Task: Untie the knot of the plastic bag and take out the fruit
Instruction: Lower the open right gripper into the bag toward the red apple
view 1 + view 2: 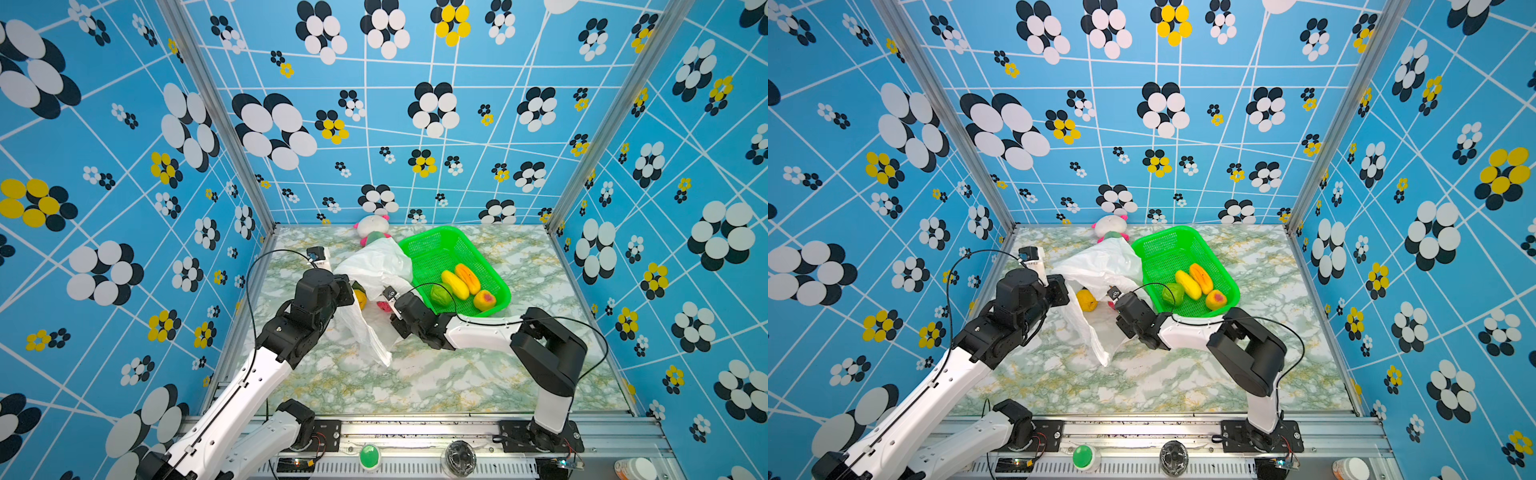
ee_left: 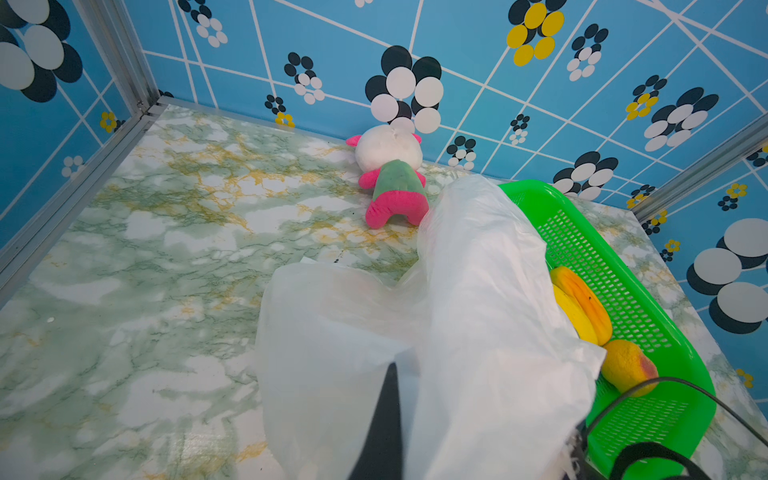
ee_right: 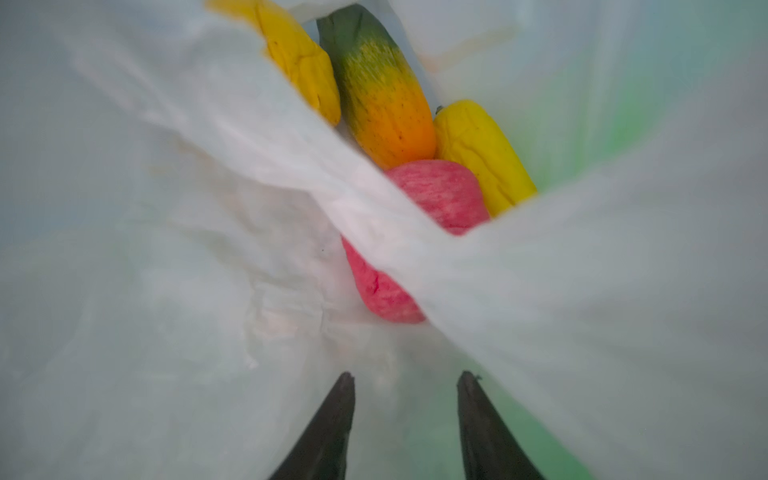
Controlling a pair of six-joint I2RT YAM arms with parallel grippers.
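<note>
The white plastic bag (image 1: 374,262) (image 1: 1100,266) lies beside the green basket, its mouth gaping toward the front. No knot shows. My left gripper (image 1: 351,291) (image 2: 392,368) is shut on the bag's film (image 2: 478,311) and holds an edge up. My right gripper (image 1: 388,300) (image 3: 405,376) reaches into the mouth, jaws apart with only film around them. Just ahead of it lie a pinkish red fruit (image 3: 436,195), an orange-green one (image 3: 386,104) and two yellow ones (image 3: 478,153). From above, a yellow fruit (image 1: 1087,300) shows in the opening.
The green basket (image 1: 440,230) at the back right holds several fruits: green (image 1: 440,296), yellow (image 1: 455,284), orange (image 1: 468,278), yellow-red (image 1: 484,300). A plush doll (image 1: 372,228) lies by the back wall. Patterned walls close three sides; a metal rail (image 1: 415,428) runs along the front.
</note>
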